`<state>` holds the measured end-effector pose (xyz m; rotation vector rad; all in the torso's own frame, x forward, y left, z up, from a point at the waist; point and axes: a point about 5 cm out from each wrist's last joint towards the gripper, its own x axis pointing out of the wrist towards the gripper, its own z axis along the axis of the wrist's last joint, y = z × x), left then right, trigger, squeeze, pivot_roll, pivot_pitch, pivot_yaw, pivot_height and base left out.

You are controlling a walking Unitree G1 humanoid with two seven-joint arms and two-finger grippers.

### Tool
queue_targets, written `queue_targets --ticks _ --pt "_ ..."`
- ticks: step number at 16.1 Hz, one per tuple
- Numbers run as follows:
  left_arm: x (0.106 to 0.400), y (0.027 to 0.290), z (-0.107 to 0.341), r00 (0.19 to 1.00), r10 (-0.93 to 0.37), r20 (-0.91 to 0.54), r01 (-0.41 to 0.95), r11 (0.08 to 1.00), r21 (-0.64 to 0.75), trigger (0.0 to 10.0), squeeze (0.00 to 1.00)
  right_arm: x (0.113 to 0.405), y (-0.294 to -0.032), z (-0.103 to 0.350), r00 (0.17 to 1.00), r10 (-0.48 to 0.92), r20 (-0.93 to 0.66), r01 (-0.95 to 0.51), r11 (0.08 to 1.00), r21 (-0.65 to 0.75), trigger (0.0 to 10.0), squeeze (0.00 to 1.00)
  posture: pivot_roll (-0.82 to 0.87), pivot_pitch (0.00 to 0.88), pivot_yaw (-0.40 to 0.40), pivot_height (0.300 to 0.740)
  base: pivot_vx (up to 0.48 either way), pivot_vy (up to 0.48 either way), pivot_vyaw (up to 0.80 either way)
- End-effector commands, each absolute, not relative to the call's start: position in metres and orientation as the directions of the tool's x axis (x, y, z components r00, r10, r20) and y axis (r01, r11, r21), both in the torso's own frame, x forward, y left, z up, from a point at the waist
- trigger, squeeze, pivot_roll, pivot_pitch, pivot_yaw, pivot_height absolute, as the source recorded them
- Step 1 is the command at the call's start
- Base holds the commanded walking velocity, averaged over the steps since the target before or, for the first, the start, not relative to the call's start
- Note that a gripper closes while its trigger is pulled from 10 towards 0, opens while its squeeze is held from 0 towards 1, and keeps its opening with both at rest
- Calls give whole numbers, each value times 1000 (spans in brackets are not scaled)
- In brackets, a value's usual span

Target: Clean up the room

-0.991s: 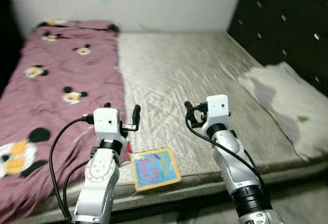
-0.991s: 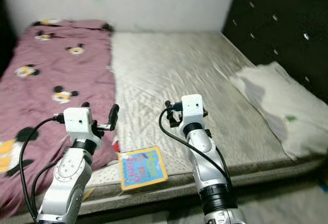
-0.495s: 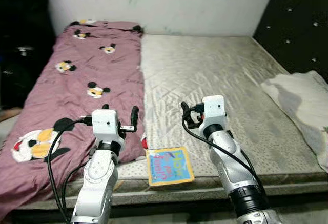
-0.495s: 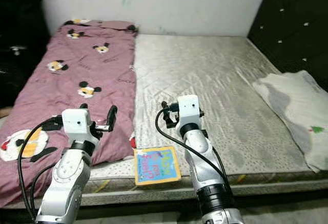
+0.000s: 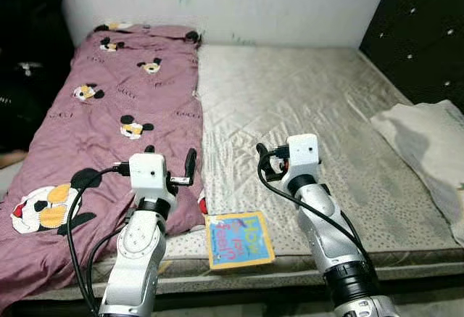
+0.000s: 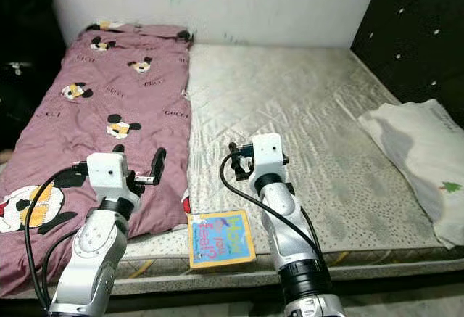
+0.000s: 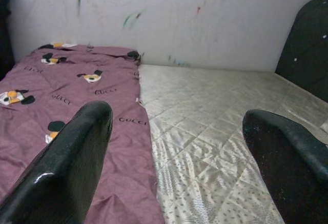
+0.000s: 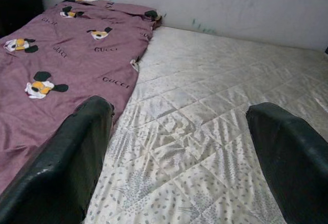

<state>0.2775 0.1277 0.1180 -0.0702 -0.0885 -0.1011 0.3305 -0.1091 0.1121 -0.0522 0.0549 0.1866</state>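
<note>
A colourful children's book [image 5: 239,239] lies flat at the front edge of the bare quilted mattress [image 5: 290,106]. A purple blanket [image 5: 109,121] with cartoon mouse prints covers the bed's left part. My left gripper [image 5: 171,159] is raised over the blanket's right edge, just left of and behind the book. It is open, with nothing between its fingers [image 7: 66,167]. Over the mattress, right of and behind the book, my right gripper [image 5: 270,159] is also open and empty, its fingers [image 8: 77,157] wide apart.
A white pillow [image 5: 428,143] lies at the bed's right side under a dark padded headboard [image 5: 428,34]. A small red thing [image 5: 201,204] peeks out at the blanket's edge near the book. A marked white wall [image 5: 232,1] runs behind the bed.
The whole picture has shifted as the camera turned left and steadied. Both arms keep the same raised pose, and the book lies where it was.
</note>
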Motion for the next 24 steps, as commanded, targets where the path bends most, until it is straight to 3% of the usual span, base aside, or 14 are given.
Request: queue_targets --ticks 1,5,11,16,24 --pt "275 129 119 991 -97 97 103 993 -61 10000 0 328 -118 113 983 175 -53 -177 983 -51 10000 0 27 0 -67 740 289 0 0" --pt "266 141 116 994 -71 82 75 996 -50 10000 0 312 -138 103 984 162 -79 -169 981 -94 10000 0 21 0 -65 740 267 0 0" --pt "263 140 118 993 -83 86 87 995 -52 10000 0 316 -136 111 984 169 -61 -174 981 -90 10000 0 24 0 -64 740 304 0 0" --pt "240 161 114 998 -11 55 12 999 -30 10000 0 297 -153 115 985 163 -58 -169 979 -117 10000 0 24 0 -68 740 360 0 0" --pt "239 160 111 1000 -9 21 10 1000 -24 10000 0 295 -149 117 982 175 -74 -183 976 -116 10000 0 22 0 -66 740 151 0 0"
